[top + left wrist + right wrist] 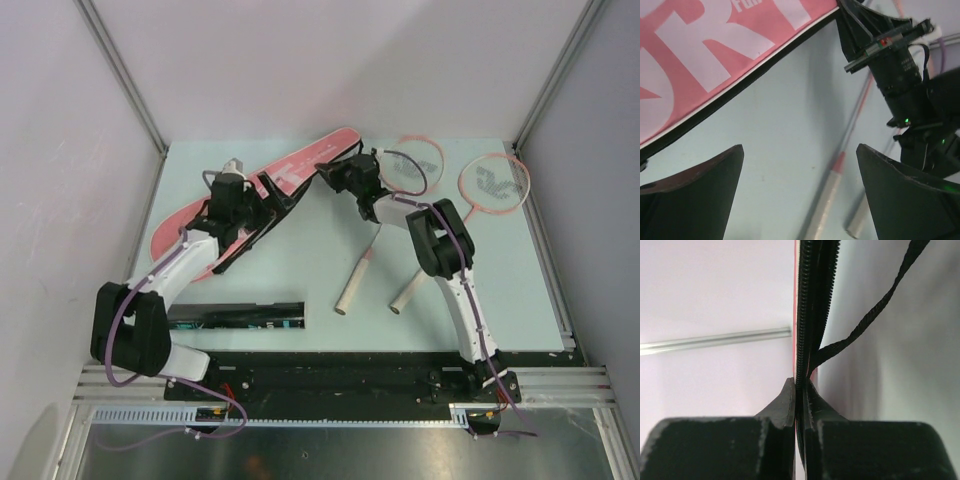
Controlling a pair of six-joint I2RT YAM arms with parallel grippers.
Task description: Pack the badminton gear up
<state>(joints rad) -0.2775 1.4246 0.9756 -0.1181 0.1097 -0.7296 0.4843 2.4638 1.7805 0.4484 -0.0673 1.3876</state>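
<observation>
**Right gripper pinches the zipper edge, left spread wide**

The pink SPORT bag (305, 162) lies slantwise at far left. The right gripper (801, 395) is clamped on its zipper edge. The left gripper (800, 155), fully spread and empty, hangs over bare table (310, 260) just beside the bag's black-trimmed edge. Pink-rimmed rackets (493, 185) lie far right, and the black tube (237, 316) lies near left.

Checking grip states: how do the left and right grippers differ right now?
1. The left gripper has its fingers wide apart; the right gripper has its fingers shut.
2. The left gripper holds nothing, over the table beside the bag; the right gripper pinches the bag's zipper edge.
Shared: both sit at the bag's edge.
</observation>
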